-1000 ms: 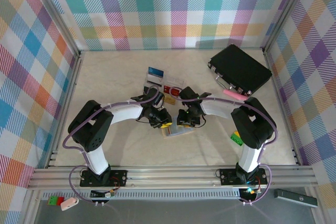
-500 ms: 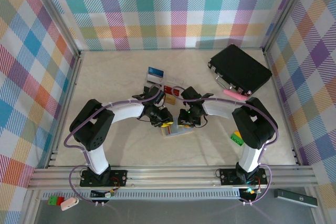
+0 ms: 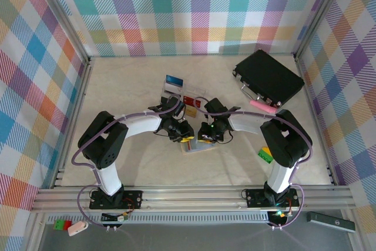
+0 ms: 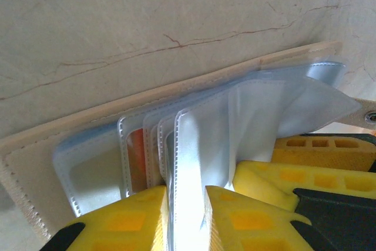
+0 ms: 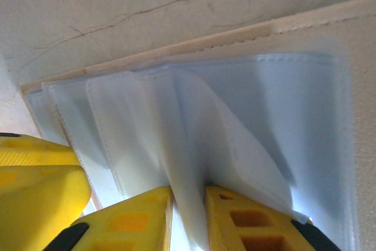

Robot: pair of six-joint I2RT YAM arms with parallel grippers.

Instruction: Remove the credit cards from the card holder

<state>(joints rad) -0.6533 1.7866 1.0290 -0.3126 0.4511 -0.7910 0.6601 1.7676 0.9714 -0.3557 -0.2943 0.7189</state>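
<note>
Left wrist view: the left gripper [image 4: 187, 207] pinched one clear, stitched-edge sleeve of the card holder [image 4: 94, 163], which lay open on the marbled table [image 4: 147, 16] between both arms. An orange-edged credit card [image 4: 136, 158] sat in a neighbouring pocket, so extraction looked unfinished. The right gripper [image 5: 188, 204] clamped another soft, translucent sleeve.

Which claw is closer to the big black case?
Right. The right gripper is toward the near-left of the black case; the left gripper lies farther left. Both pinch sleeves of the card holder.
</note>
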